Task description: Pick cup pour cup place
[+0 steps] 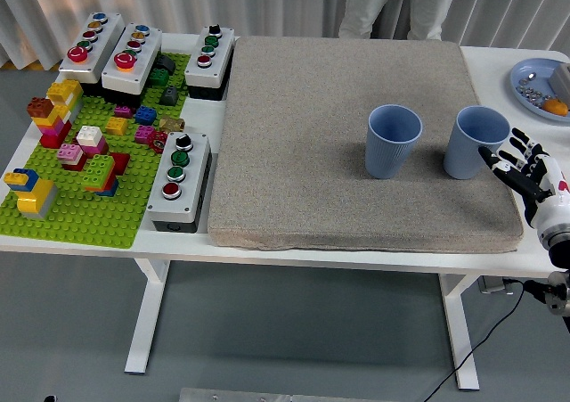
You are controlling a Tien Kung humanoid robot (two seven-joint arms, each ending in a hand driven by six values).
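Blue ribbed cups upright on beige mat: left cup mid-mat, right cup near mat's right edge. Contents indiscernible. No legible writing. Right hand, fingers spread, just beside right cup, holding nothing. Blue plate at table's far right corner.

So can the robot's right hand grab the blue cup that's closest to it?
Probably yes. The right hand is open, fingers spread, just beside the right blue cup on the grey mat. Nothing sits between them, and the other blue cup stands off to the left, clear of the way.
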